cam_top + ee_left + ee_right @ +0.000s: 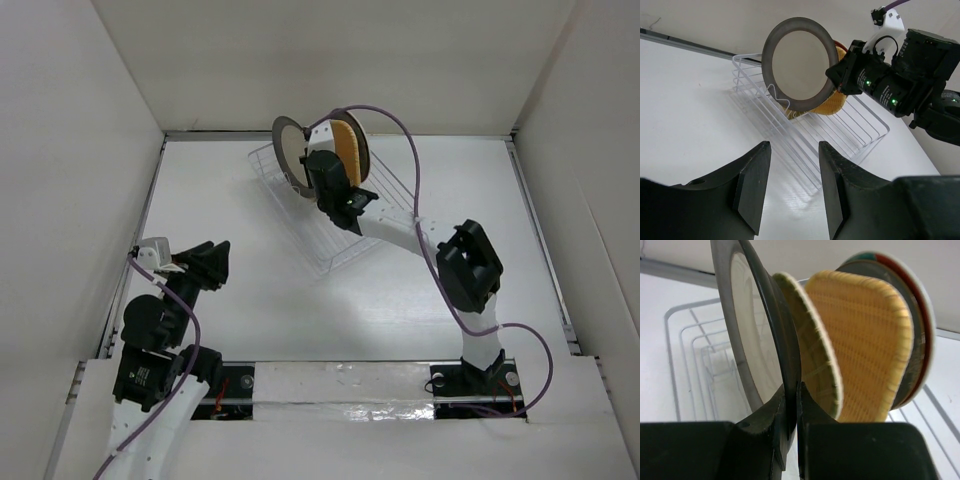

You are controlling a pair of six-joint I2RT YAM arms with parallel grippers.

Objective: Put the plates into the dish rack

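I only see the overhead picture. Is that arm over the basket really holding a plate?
Observer: Yes. The right wrist view shows the right gripper pinching the cream plate by its dark rim.
Operator: What's behind that plate?
Observer: Four more seem to stand upright, among them a yellow ribbed plate, with the red plate rearmost.
Operator: And the other arm?
Observer: Its own camera shows the left gripper open and empty.

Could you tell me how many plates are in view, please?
5, all upright at the rack: grey-rimmed plate in the right gripper, then pale yellow plate, orange plate, dark plate, red-rimmed plate rearmost; others may be hidden.
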